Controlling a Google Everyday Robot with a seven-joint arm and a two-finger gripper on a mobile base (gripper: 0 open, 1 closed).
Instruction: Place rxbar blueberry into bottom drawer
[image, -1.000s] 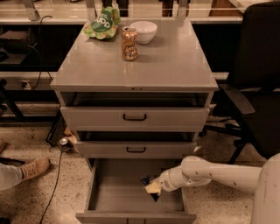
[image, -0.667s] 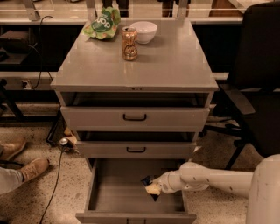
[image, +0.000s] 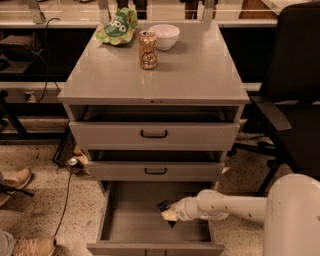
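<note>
The bottom drawer of the grey cabinet is pulled open and shows a plain grey floor. My white arm reaches in from the right, and the gripper hangs over the right part of the drawer's inside. A small dark blue piece, the rxbar blueberry, shows at the gripper's tip, low in the drawer. I cannot tell whether the bar rests on the drawer floor.
On the cabinet top stand a copper can, a white bowl and a green snack bag. Two shallower drawers with black handles are slightly open above. A black chair stands right. A person's shoes are left.
The arm and gripper have moved lower over the right part of the bottom drawer. The person's shoes at the left have shifted.
</note>
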